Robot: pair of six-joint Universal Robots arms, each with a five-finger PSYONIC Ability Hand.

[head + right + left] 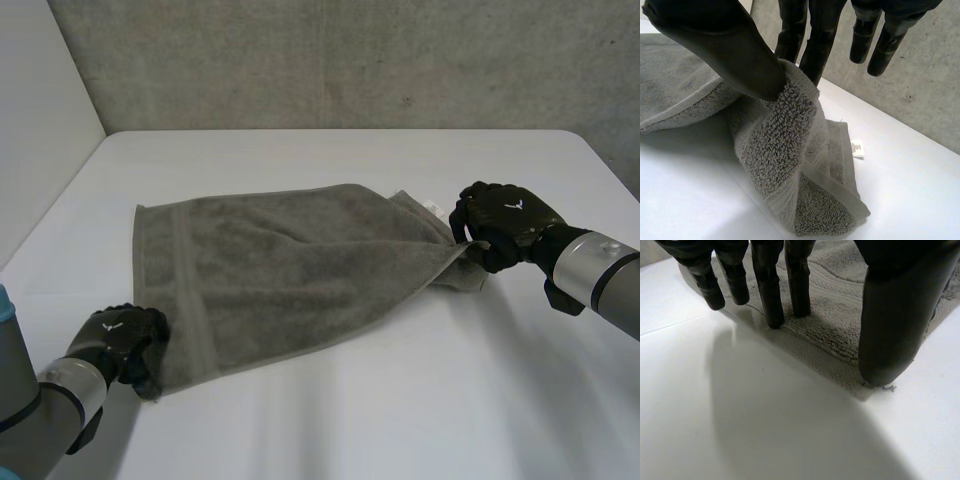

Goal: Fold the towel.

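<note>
left arm (40,400): enters at the table's near left corner, grey with a light-blue cap.
left hand (120,335): rests on the towel's near left corner. In the left wrist view (890,315) the fingers (767,285) are straight and released, with their tips set down on the cloth. The thumb tip presses the very corner against the table. Nothing is gripped.
towel (290,270): grey terry, spread across the middle of the table. Its left part lies flat, with a woven band running along the left edge. Toward the right it narrows and rises off the surface. At the left hand's fingertips (835,330) it lies flat on the table.
tag (432,207): small and white, at the towel's far right edge, just beside the right hand. The right wrist view (857,148) shows it sticking out from the hem onto the table.
right hand (500,220): grasping the towel's right corner. The thumb (725,45) pinches it against the fingers, and the cloth (785,145) hangs from the pinch in a fold down to the table.
right arm (600,275): reaches in from the right edge.
table (350,400): white.
</note>
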